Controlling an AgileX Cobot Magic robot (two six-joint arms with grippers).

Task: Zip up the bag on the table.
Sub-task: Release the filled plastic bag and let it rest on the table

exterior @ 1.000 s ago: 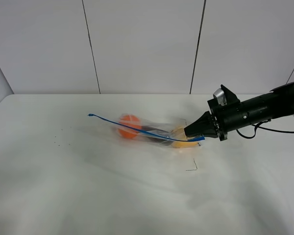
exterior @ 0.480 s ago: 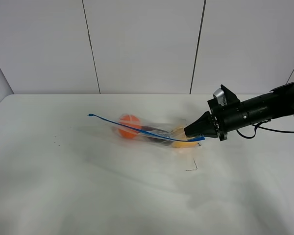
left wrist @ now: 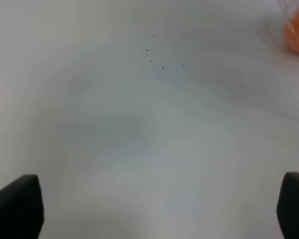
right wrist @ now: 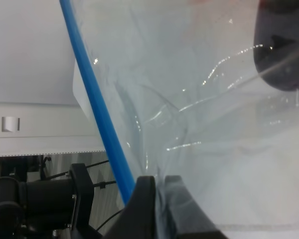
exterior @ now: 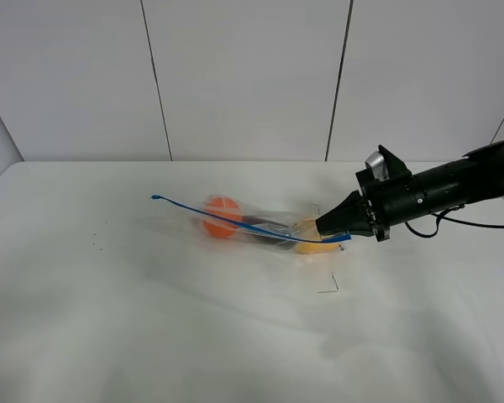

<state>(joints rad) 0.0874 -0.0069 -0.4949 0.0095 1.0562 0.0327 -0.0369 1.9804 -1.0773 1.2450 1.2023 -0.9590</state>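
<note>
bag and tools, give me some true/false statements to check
1. The right tool is shut on the end of the bag by its blue strip. True.
2. The left tool grips the bag's other end. False: it is open over the bare table, holding nothing.
3. The bag holds an orange item. True.
4. The bag hangs off the table's edge. False: it lies well in from the edges.
</note>
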